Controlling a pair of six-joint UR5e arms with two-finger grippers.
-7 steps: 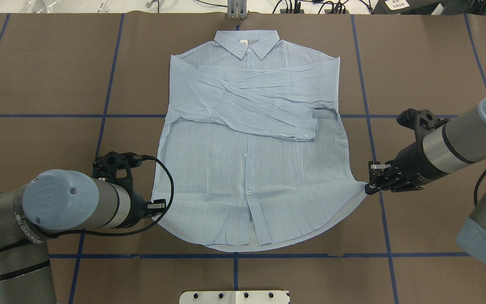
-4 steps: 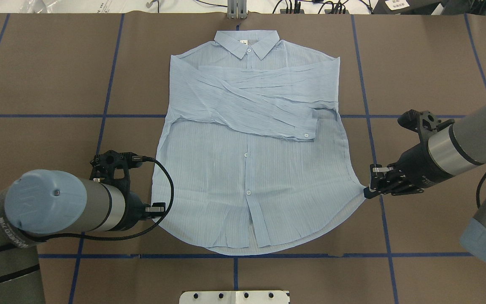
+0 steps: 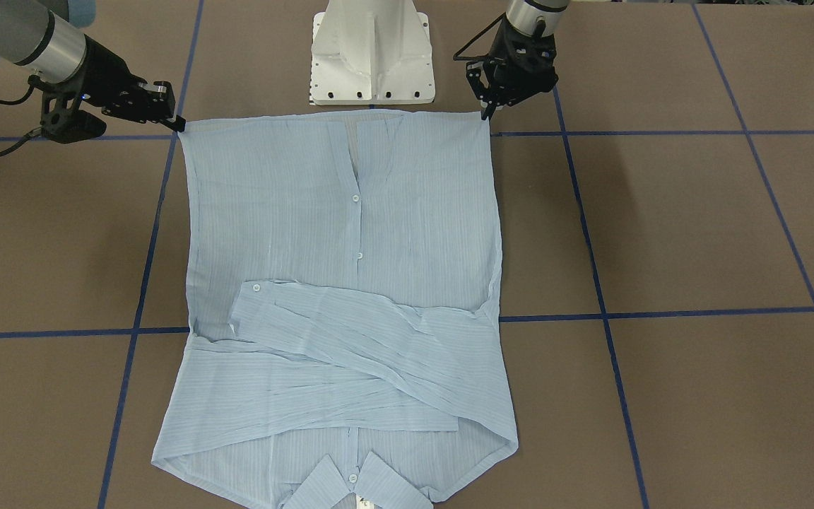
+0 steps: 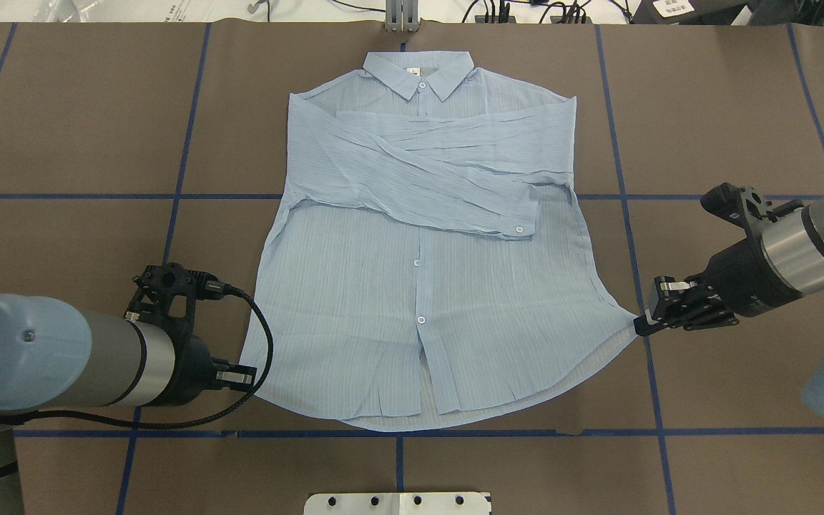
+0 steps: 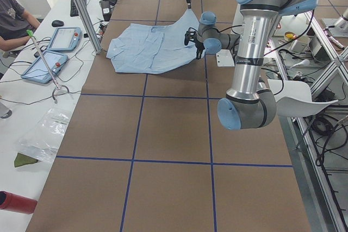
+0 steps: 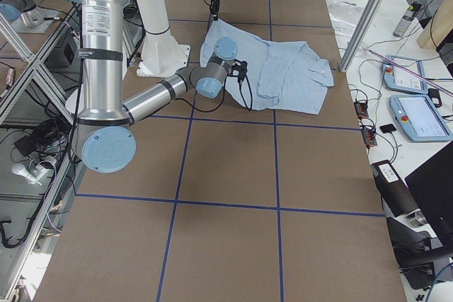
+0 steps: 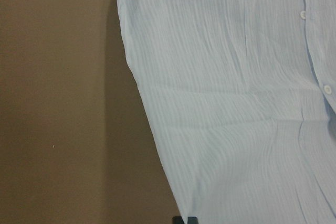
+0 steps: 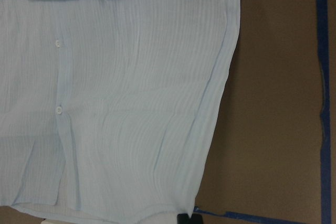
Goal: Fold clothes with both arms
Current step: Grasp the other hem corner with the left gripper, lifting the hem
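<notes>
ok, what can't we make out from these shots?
- Left claw: how much of the shirt it holds. The left wrist view cuts the fingertips off at its bottom edge; overhead, the claw covers the corner.
- Right claw: same, in the right wrist view.
- Neck label: print too small overhead; cut by the front view's bottom edge.
- Side views: both claws too small to read the jaws.

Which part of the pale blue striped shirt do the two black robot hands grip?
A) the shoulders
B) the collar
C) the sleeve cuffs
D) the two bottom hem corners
D: the left hand and the right hand each pinch one hem corner of the pale blue striped shirt.
</notes>
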